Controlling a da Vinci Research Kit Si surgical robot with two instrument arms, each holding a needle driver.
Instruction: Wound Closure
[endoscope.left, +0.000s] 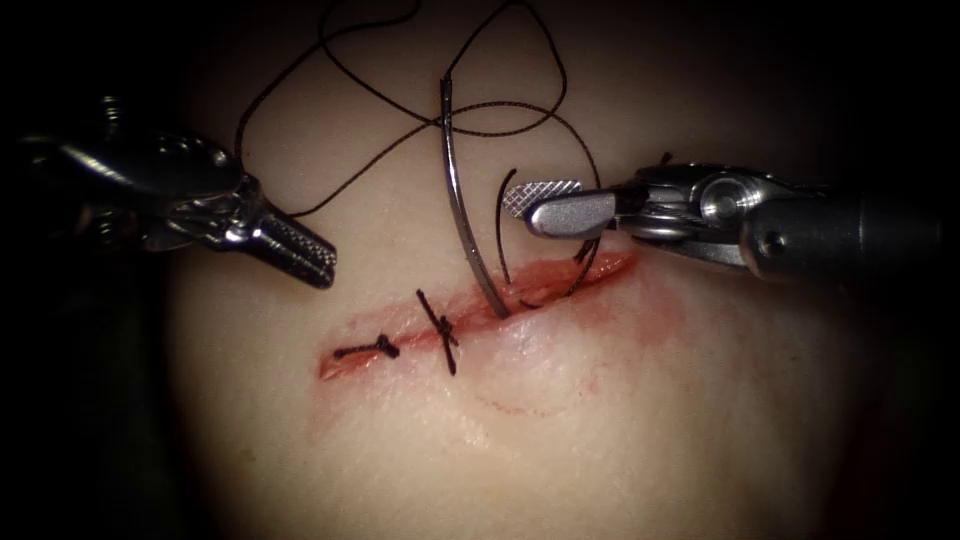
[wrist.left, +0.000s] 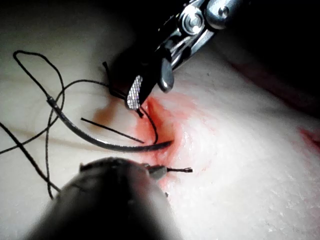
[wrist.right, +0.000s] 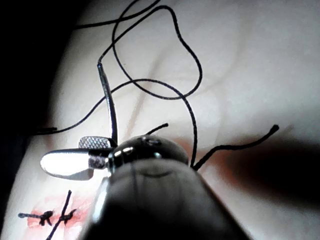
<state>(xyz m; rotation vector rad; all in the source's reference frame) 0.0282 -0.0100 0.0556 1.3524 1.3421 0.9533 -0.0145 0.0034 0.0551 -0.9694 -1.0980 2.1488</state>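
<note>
The needle (endoscope.left: 462, 205) stands tip-down in the cut (endoscope.left: 480, 310), just left of the open, empty right claw (endoscope.left: 545, 200) (left claw (endoscope.left: 305, 255), parted and empty, lies farther off).

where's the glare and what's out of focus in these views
Endoscope view: dark edges, light pooled on the tissue, glints on the right pincer. Left wrist view: blurred dark left shaft up close. Right wrist view: glare on the right pincer, shaft blurred.
</note>
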